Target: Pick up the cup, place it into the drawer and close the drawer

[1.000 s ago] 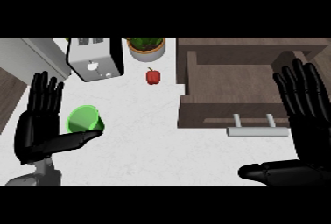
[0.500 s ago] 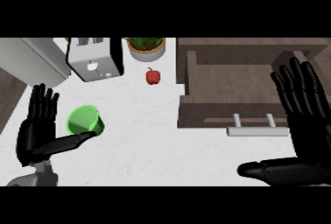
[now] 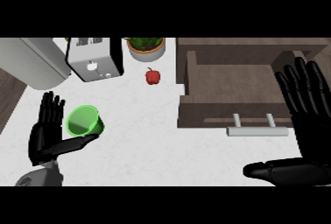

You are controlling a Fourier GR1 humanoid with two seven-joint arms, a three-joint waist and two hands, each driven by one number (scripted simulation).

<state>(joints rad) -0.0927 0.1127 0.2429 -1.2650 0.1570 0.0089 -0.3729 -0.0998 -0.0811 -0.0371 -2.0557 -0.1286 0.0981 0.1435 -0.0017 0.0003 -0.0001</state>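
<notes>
Left hand (image 3: 50, 133), lower left: drawn closer beside green cup (image 3: 84, 121), fingers straight, thumb beneath, not yet grasping; drawer (image 3: 226, 83) open.

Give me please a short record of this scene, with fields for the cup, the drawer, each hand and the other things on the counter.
cup: green cup, on the white counter, left part of the view
drawer: wooden drawer, pulled open, nothing visible inside; metal handle at its front
left hand: left hand open, beside the cup, thumb under it, fingers not curled round it
right hand: right hand open, fingers up, at the right edge over the drawer's side
other things: toaster, potted plant, red pepper
</notes>
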